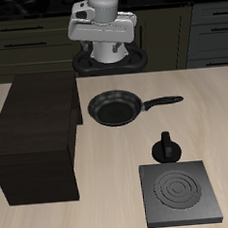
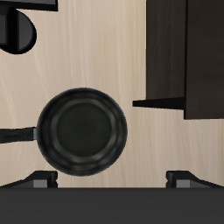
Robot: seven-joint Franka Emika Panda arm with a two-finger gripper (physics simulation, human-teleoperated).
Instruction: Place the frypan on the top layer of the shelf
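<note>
Frypan (image 1: 114, 107) flat on table, handle toward 3 o'clock for grasp; shelf (image 1: 37, 132) at pan's 9 o'clock; gripper (image 2: 108, 179) wide open, empty, overhead.

Frypan (image 1: 114, 107): glossy black. Shelf (image 1: 35, 137): dark brown-black. Desk (image 1: 113, 203): pale wood grain. Stove plate (image 1: 179, 194): dark grey, concentric rings.

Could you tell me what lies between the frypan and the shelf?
Only bare table separates the frypan from the shelf; both views show it.
</note>
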